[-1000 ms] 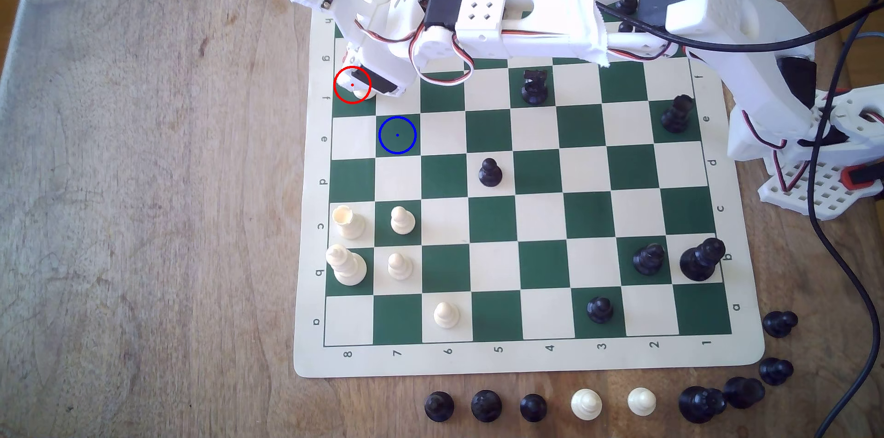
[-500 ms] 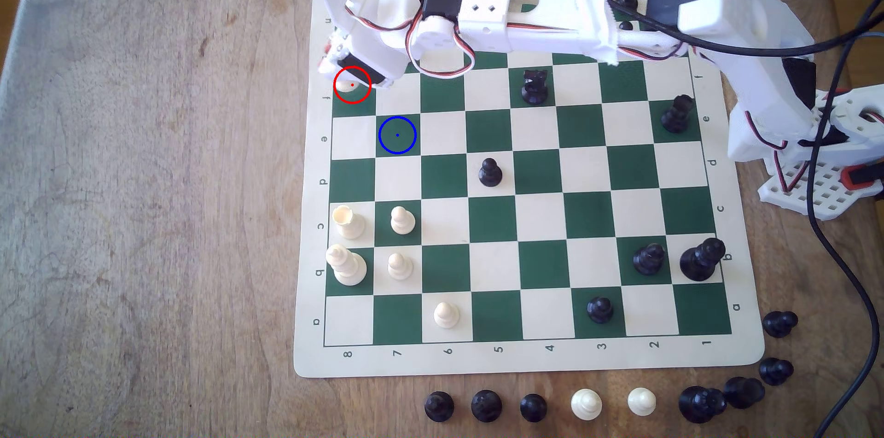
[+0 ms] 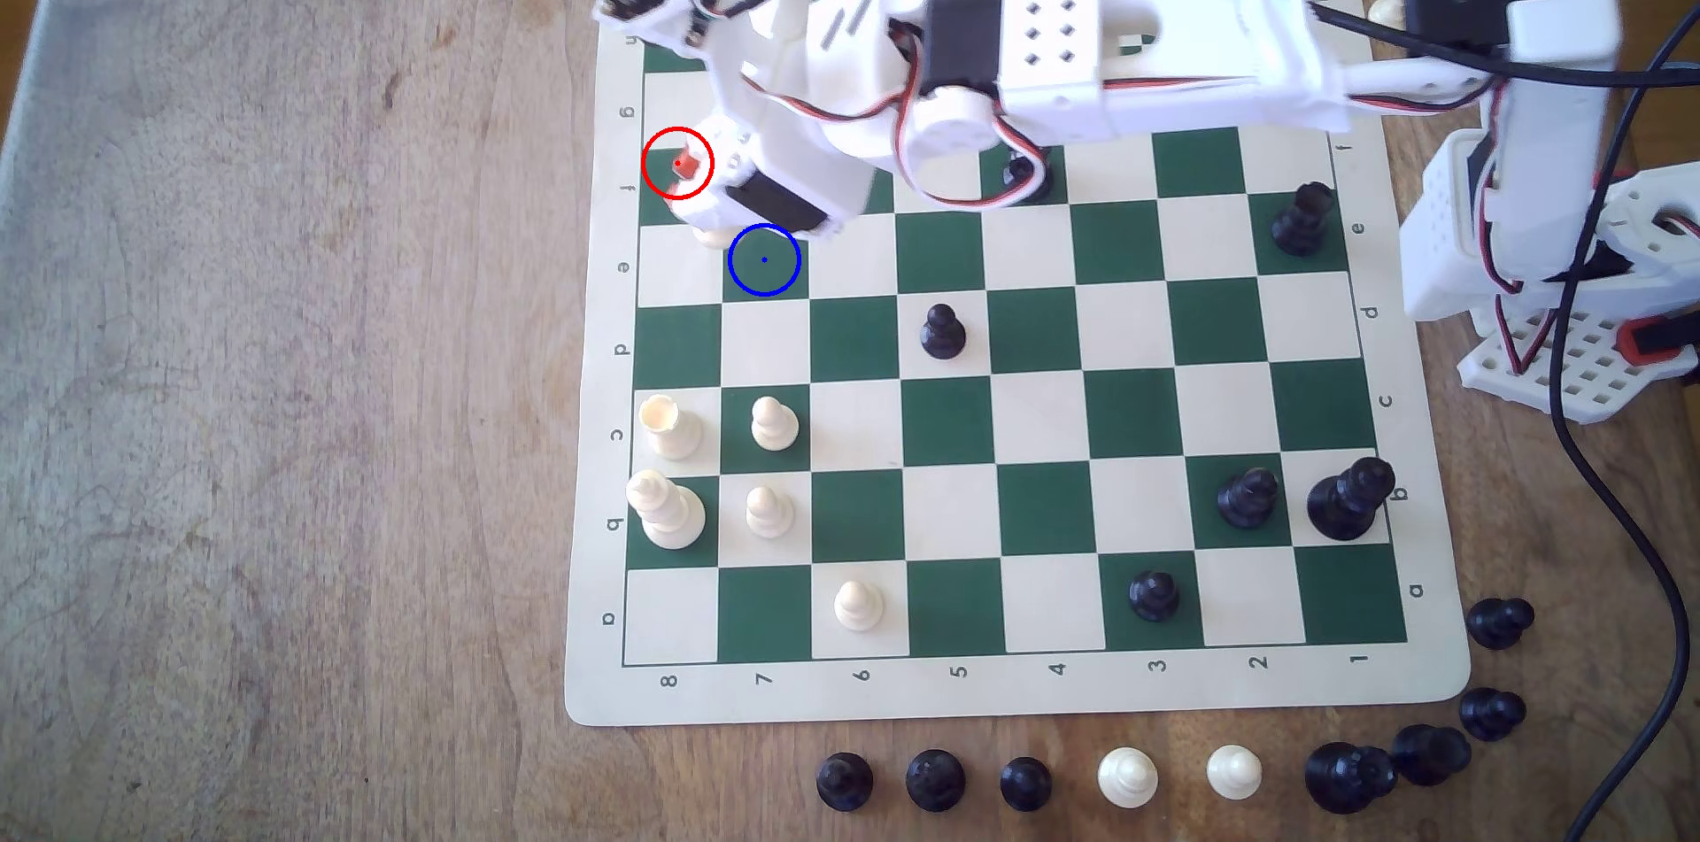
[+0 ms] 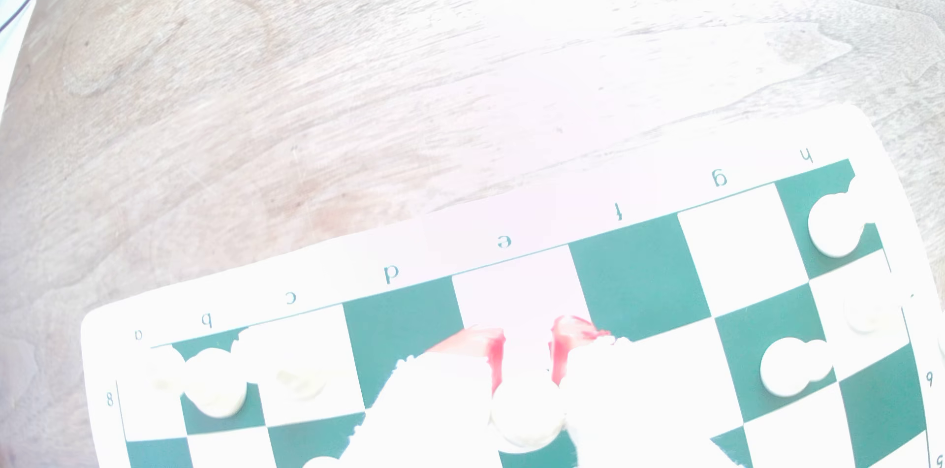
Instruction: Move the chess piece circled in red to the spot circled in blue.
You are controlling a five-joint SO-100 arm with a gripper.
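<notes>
The gripper clenched the piece between red pads, carrying it. The spot lay at four o'clock of it, unoccupied.

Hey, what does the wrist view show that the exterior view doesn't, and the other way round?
Wrist view: a close look at the pincer, with its red-tipped fingers on either side of the cream-white plastic chess piece.
Exterior view: the dark green square ringed in thin blue, a black plastic pawn mid-board, and a row of spare pieces off the board.
Both: the green-and-cream chessboard mat on the wooden table.
</notes>
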